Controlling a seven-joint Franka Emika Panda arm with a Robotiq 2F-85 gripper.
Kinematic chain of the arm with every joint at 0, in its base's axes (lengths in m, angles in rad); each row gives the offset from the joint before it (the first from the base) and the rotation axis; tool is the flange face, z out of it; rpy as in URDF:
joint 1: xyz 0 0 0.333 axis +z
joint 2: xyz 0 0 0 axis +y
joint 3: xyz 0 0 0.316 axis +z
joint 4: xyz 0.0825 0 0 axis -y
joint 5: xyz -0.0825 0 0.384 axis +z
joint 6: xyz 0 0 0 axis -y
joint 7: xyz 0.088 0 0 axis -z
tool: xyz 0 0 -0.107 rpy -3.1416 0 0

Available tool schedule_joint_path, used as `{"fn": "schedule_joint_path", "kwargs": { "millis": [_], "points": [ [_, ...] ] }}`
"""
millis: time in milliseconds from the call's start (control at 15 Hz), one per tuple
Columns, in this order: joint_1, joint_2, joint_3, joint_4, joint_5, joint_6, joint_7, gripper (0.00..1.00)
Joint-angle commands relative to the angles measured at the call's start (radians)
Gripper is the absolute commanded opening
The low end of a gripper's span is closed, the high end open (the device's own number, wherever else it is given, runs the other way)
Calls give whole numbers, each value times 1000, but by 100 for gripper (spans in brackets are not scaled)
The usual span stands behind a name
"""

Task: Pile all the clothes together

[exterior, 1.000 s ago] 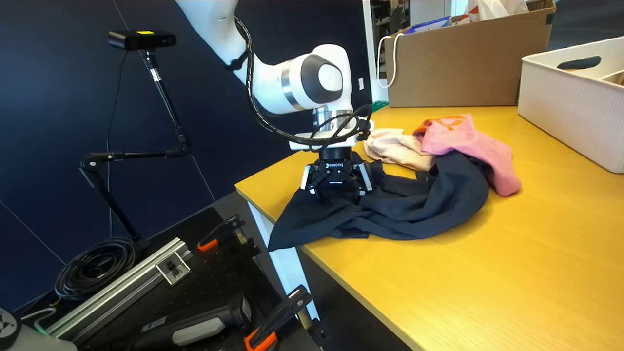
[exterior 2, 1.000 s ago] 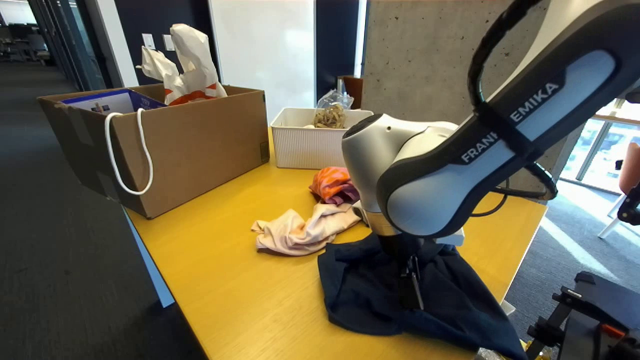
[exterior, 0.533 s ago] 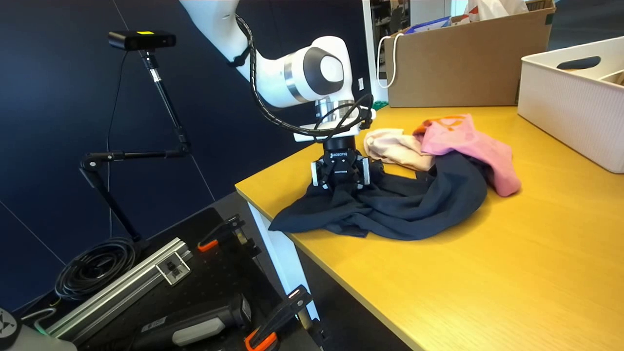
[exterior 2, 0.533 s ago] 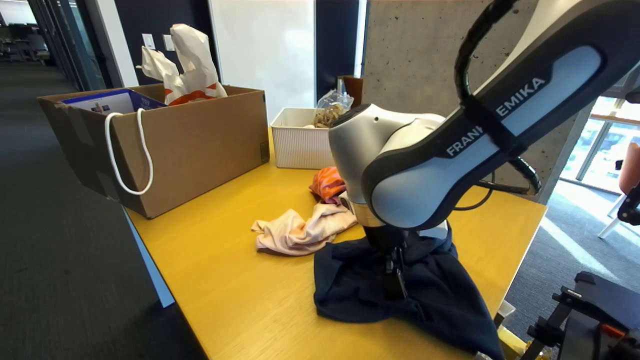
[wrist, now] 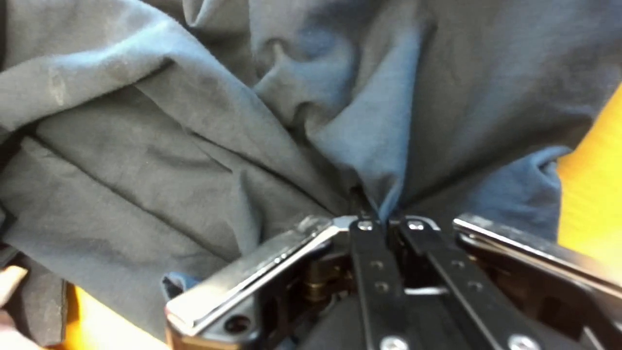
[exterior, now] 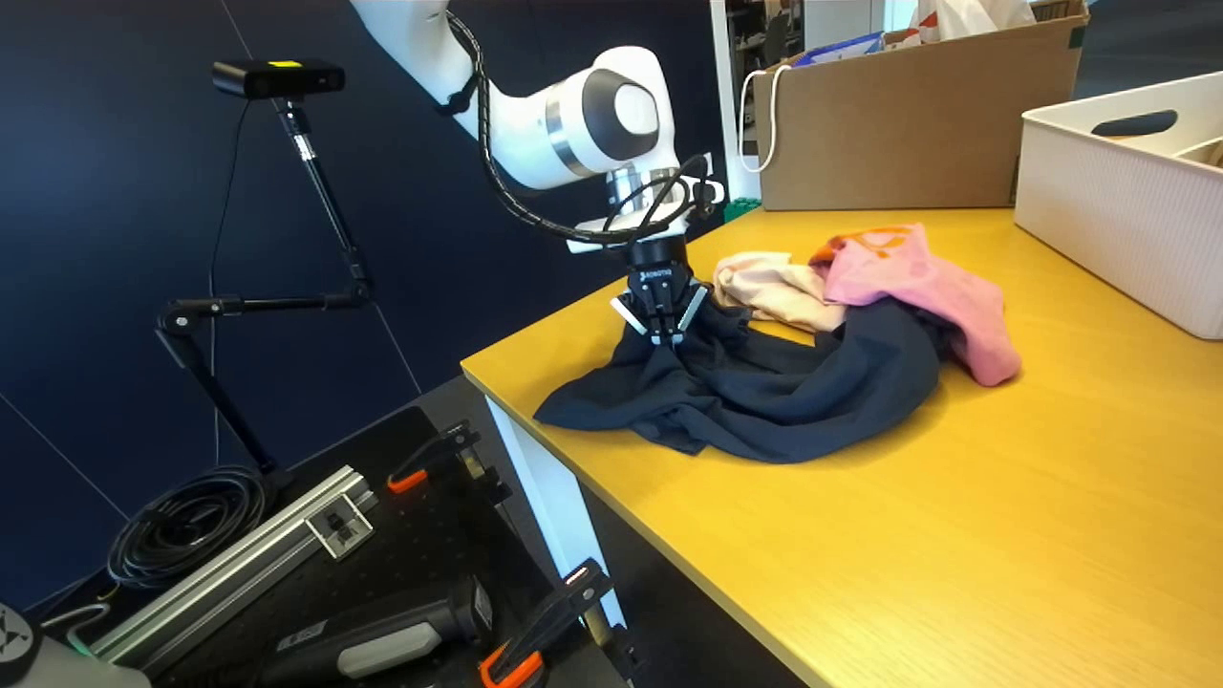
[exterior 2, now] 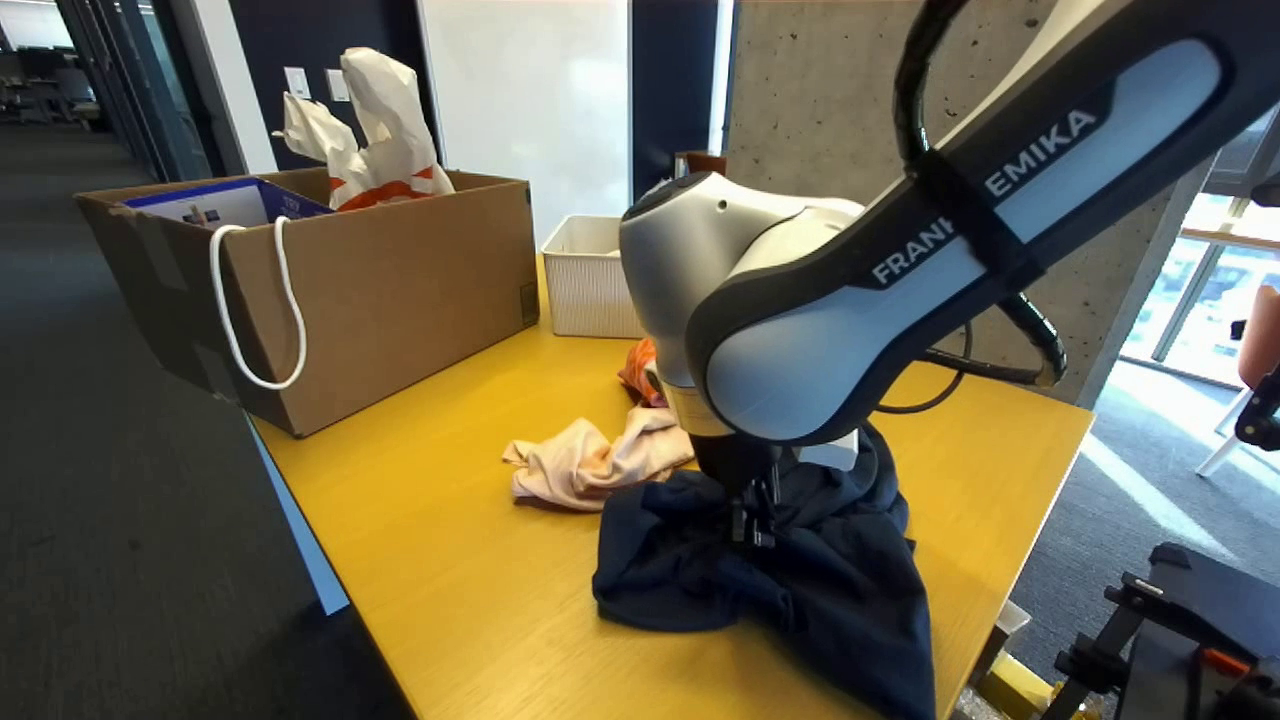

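"How does the gripper (wrist: 386,222) stand?"

"Pinched together on a fold of the navy garment (exterior: 793,406); creases run in to the grip."

"And the other two?"

"Both on the table (exterior: 955,535). The pink garment (exterior: 941,296) touches the navy one at the end away from the gripper, and the cream garment (exterior 2: 580,465) lies against the pink, just beside the navy."

"What's crowding them?"

"The white box (exterior: 1118,220) stands near the pink garment. The cardboard box (exterior 2: 400,300) is close to that, farther off from the cream one, with a white bag (exterior 2: 385,140) poking out of its top."

"Anything blocking your sight?"

"Yes, the arm (exterior 2: 820,370): in an exterior view it covers part of the white box and much of the pink garment."

"And off the table?"

"A camera (exterior: 277,78) on a black jointed stand (exterior: 330,201), and lower down, clamps (exterior: 549,621) with orange tips."
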Motion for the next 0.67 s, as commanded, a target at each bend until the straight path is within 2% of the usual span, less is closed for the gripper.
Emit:
{"fn": "schedule_joint_path", "kwargs": {
  "millis": [0,333,600],
  "points": [
    [21,-103,8,-43,1,24,47,1],
    [13,-302,17,-86,16,60,82,1],
    [-39,-441,-8,-73,29,58,100,1]
  ]
}}
